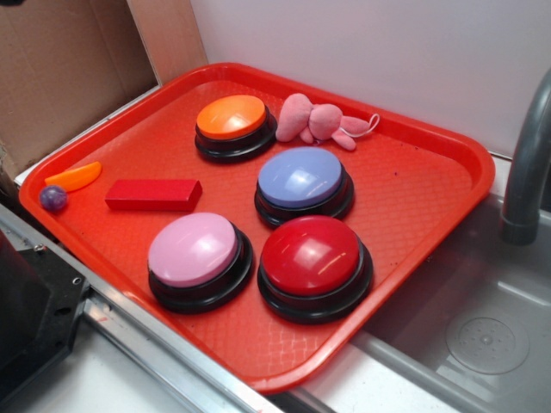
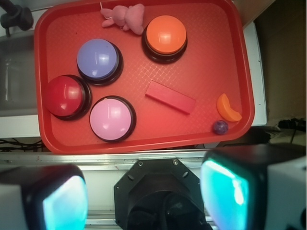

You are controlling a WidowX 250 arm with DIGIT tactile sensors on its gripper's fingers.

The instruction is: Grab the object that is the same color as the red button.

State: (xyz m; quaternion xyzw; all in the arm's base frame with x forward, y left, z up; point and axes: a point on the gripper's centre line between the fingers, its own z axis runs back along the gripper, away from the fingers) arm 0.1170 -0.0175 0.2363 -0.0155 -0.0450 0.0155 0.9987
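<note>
The red block (image 1: 153, 194) (image 2: 171, 97), a long flat bar, lies on the left part of the red tray (image 1: 413, 185) (image 2: 211, 62). The red button (image 1: 312, 260) (image 2: 64, 96), a glossy dome on a black base, sits at the tray's near right corner in the exterior view. My gripper (image 2: 144, 196) hangs high above the robot base, back from the tray's near edge and well away from the block. It is open, its two teal pads (image 2: 225, 194) wide apart with nothing between them. The exterior view does not show the gripper.
On the tray also stand a pink button (image 1: 194, 254) (image 2: 111, 118), a blue button (image 1: 301, 181) (image 2: 98, 60) and an orange button (image 1: 232, 120) (image 2: 165, 34). A pink plush toy (image 1: 314, 120), an orange crescent (image 1: 74, 176) (image 2: 227, 108) and a purple ball (image 1: 53, 199) (image 2: 220, 127) lie there. A sink (image 1: 482, 318) with faucet (image 1: 527, 163) is right.
</note>
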